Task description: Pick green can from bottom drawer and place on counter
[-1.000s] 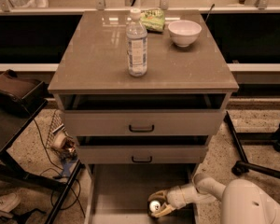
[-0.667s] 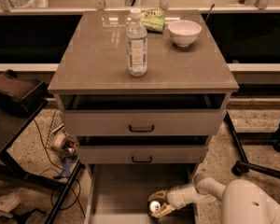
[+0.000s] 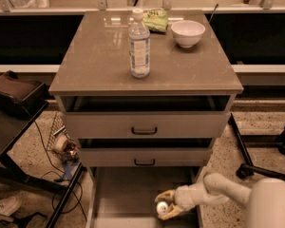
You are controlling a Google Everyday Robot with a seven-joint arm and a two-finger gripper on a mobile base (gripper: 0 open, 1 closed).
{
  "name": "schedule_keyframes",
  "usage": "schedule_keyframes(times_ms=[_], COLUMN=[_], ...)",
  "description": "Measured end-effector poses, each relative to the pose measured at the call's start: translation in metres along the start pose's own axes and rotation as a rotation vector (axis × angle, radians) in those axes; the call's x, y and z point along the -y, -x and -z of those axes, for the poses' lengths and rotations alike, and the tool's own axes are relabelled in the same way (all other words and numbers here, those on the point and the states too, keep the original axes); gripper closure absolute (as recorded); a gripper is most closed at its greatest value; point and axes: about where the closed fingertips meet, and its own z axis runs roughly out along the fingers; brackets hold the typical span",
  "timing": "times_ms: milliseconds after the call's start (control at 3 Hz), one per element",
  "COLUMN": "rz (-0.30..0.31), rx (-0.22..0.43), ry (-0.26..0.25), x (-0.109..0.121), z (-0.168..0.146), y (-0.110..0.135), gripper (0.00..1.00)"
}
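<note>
Nearest you, at the bottom right, the robot's pale arm (image 3: 228,191) reaches leftward into the bottom drawer (image 3: 128,194), which stands pulled out with its flat floor showing. Your tool (image 3: 164,206) sits low over the right part of that floor, near the drawer's right wall. Its two fingers lie one on each side of the green can (image 3: 161,207) and press against it, so the tool has closed on the can. You see mostly the can's pale round top, facing the camera; its body is largely hidden by the fingers. Whether the can rests on the drawer floor or is raised off it, you cannot tell from here.

Above the bottom drawer, the middle drawer (image 3: 180,156) and the top drawer (image 3: 104,125) each show a black handle, and a dark gap runs above each front.

Further back lies the glossy worktop (image 3: 95,65). A clear water bottle (image 3: 139,44) stands upright near its middle. Behind it and to the right sits a white bowl (image 3: 187,32), and a green snack bag (image 3: 156,19) lies just beside the bowl at the back edge.
</note>
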Motion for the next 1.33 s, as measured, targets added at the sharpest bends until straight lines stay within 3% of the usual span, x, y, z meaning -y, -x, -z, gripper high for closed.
schedule_keyframes(times_ms=[333,1000,1333], rz=[-0.008,0.029,0.088], rx=[0.047,0.221,0.217], ry=[0.005,0.108,0.103], x=[-0.017,-0.052,-0.066], z=[0.049,0.136,0.171], y=[0.051,0.175,0.199], gripper=[1.00,1.00,1.00])
